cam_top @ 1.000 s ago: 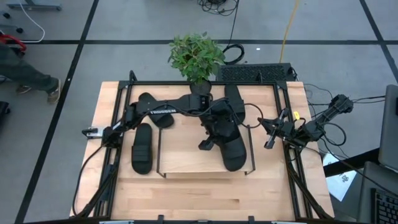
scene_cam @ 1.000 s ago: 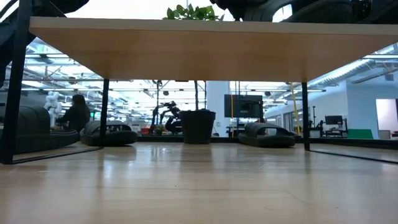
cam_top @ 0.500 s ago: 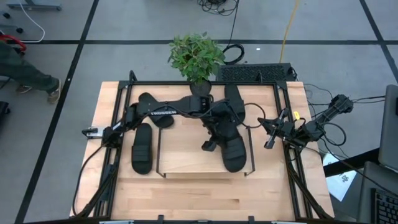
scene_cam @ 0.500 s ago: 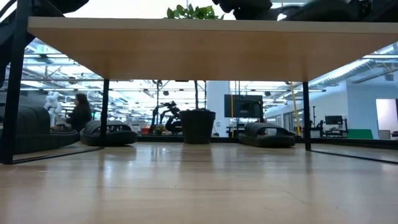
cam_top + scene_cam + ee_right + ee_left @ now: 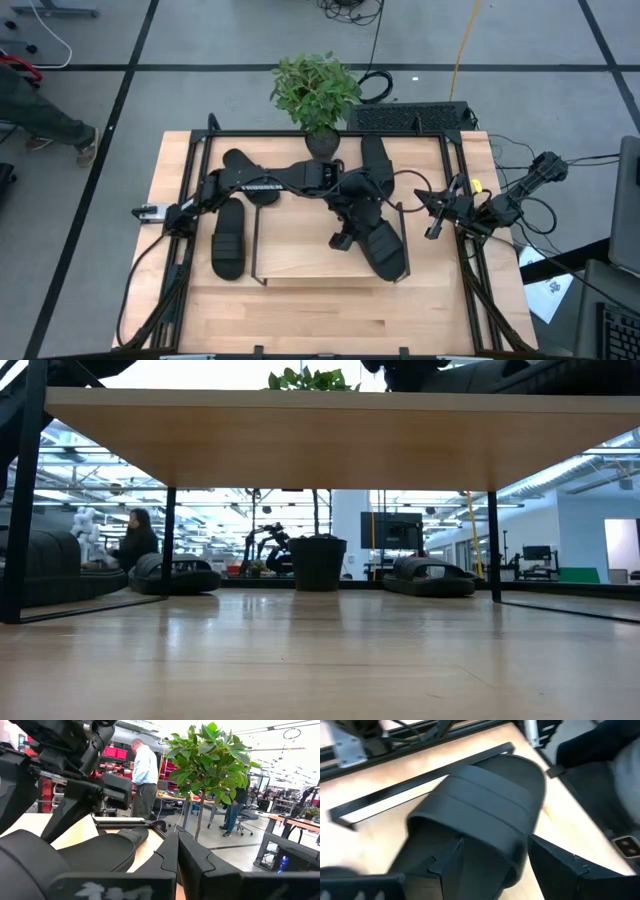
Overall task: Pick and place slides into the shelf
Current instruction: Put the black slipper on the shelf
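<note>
One black slide lies on the right end of the shelf's wood board, sole down, close to the right wire end frame. My left gripper is open over its far half, one finger on either side. On the table lie other slides: one left of the shelf, one under my left arm, one behind the shelf. My right gripper stays shut at the table's right edge. My left gripper stands astride the slide behind its ribbed strap, slanting down from the far left. I cannot tell whether either finger touches the slide's sides. The slide rests flat on the board.
A potted plant stands at the table's far edge behind the shelf. A black metal frame runs round the tabletop. In the low view the board's underside spans the picture, with slides on the table beyond. People move in the room behind.
My left gripper has opened and let go of the slide, shifting a little toward the table's right edge. The slide now lies on the board, its near end swung toward the right wire frame.
</note>
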Motion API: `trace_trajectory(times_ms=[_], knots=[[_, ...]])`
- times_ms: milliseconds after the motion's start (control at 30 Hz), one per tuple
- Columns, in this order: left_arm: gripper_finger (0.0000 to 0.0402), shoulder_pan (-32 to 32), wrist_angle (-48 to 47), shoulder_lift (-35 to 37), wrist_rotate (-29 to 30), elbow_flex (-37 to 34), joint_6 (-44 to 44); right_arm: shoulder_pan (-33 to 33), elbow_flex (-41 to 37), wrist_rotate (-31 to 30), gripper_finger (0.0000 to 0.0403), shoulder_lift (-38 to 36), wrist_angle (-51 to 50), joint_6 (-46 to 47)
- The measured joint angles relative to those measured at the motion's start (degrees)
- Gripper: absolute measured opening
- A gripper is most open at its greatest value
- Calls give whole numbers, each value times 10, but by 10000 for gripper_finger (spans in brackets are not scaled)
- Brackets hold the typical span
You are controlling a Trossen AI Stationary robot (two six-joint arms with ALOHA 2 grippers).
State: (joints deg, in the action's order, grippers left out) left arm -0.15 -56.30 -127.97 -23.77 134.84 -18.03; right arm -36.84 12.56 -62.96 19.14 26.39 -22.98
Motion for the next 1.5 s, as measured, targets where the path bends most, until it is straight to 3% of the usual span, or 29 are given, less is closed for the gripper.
trace_trajectory(times_ms=[300, 400, 533, 733, 900, 1067, 1267, 1500], knots=[[214, -15, -33, 74, 65, 2, 1, 0, 0, 0, 0, 0, 0, 0], [205, -36, -88, 117, 143, 1, -19, 0, 0, 1, 0, 0, -1, -1], [153, -84, -157, 167, 251, -4, -17, 0, 0, 1, 0, 1, -1, -19], [19, -148, -182, 224, 352, -6, 19, 0, 0, 1, 0, 1, -3, -28], [6, -162, -174, 278, 467, -6, 35, 0, 0, 1, 0, 1, 3, -22], [6, -127, -192, 341, 500, -5, 54, 0, 0, 2, 0, 1, 3, -18], [2, -39, -234, 403, 539, -6, 73, 0, 0, 2, 0, 1, 4, -17], [1, 77, -202, 514, 491, -60, 72, 0, 0, 2, 0, 1, 4, -17]])
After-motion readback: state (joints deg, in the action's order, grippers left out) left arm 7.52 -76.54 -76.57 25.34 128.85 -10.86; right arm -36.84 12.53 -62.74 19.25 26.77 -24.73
